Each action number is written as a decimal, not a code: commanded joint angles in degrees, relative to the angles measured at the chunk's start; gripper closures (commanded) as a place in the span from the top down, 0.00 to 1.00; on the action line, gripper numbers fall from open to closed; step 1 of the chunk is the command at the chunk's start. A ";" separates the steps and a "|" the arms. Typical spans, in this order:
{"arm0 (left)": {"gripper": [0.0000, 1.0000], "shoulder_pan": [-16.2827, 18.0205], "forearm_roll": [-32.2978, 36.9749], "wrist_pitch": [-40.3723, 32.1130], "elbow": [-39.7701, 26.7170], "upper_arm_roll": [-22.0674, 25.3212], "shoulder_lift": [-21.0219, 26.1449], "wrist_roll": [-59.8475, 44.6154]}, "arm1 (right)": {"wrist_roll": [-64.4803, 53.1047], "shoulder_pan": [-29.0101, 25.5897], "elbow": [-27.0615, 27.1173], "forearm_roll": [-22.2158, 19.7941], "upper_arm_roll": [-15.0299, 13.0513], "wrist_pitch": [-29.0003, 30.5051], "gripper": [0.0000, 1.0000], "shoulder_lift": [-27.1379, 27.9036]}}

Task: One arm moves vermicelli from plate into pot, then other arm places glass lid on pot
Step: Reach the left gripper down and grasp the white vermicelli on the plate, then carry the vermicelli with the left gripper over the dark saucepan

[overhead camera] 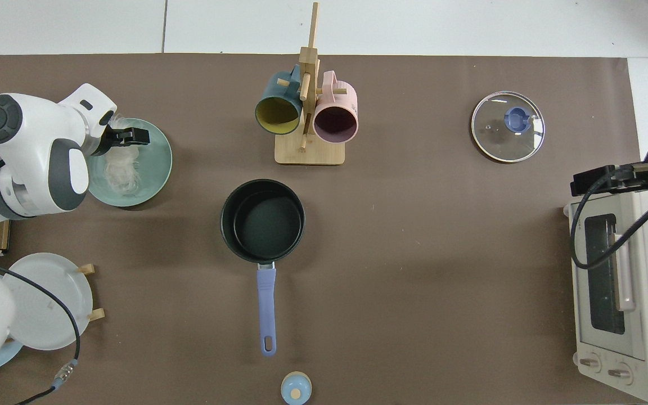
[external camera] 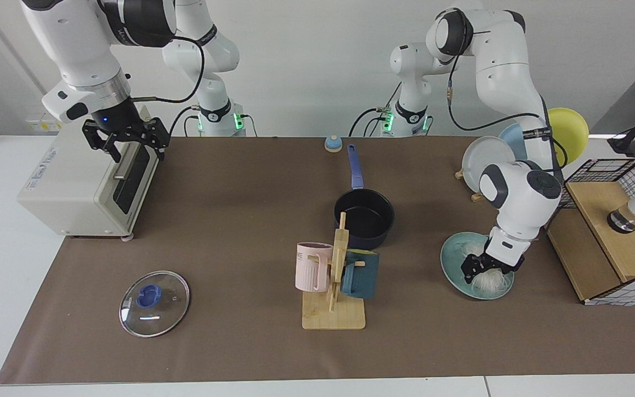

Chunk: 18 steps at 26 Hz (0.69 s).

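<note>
Left hand (external camera: 487, 268) over plate (external camera: 452, 259) w/ white tangled vermicelli (external camera: 489, 282).

Two robot arms stand at the desk (external camera: 229, 231), each with one end effector: the left end effector (external camera: 485, 269) and the right end effector (external camera: 125, 142). Directly under the left end effector lie one teal plate (external camera: 452, 259) and one tangle of vermicelli (external camera: 491, 282). One pot (external camera: 364, 218) sits well apart from both end effectors, between them. One glass lid (external camera: 154, 303) lies nearer the right end effector, which hangs just above one toaster oven (external camera: 83, 184). One wooden rack (external camera: 337, 286) carries two mugs: one pink mug (external camera: 312, 267) and one dark teal mug (external camera: 360, 274).
</note>
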 commanded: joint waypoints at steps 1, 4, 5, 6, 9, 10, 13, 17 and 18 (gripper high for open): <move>0.00 -0.78 2.12 -5.09 1.97 0.31 -1.16 -0.83 | -0.30 -0.04 0.28 0.81 -0.03 -0.17 1.00 -0.25; 0.00 -0.78 4.05 -6.93 4.16 -0.12 -2.04 -1.00 | -0.30 -0.04 0.28 0.81 -0.03 -0.17 1.00 -0.25; 0.00 -0.78 4.49 -8.06 5.21 -0.56 -2.21 -1.01 | -0.30 -0.04 0.28 0.81 -0.03 -0.17 1.00 -0.25; 0.00 -0.78 4.67 -9.21 6.27 -1.00 -2.74 -1.09 | -0.30 -0.04 0.28 0.81 -0.03 -0.17 1.00 -0.25; 0.00 -0.70 4.58 -13.77 8.38 -1.88 -5.19 -1.36 | -0.30 -0.04 0.28 0.81 -0.03 -0.17 1.00 -0.25; 0.00 -0.52 4.49 -15.44 8.47 -2.23 -6.34 -1.44 | -0.30 -0.04 0.28 0.81 -0.03 -0.17 1.00 -0.25; 0.00 -0.52 3.88 -20.28 8.39 -3.72 -9.94 -1.62 | -0.30 -0.04 0.28 0.81 -0.03 -0.17 1.00 -0.25; 0.00 -0.87 3.70 -26.78 8.03 -5.48 -14.07 -3.11 | -0.30 -0.04 0.28 0.81 -0.03 -0.17 1.00 -0.25; 0.00 -0.96 3.70 -28.36 8.03 -6.44 -14.78 -4.25 | -0.30 -0.04 0.19 0.81 -0.03 -0.17 1.00 -0.25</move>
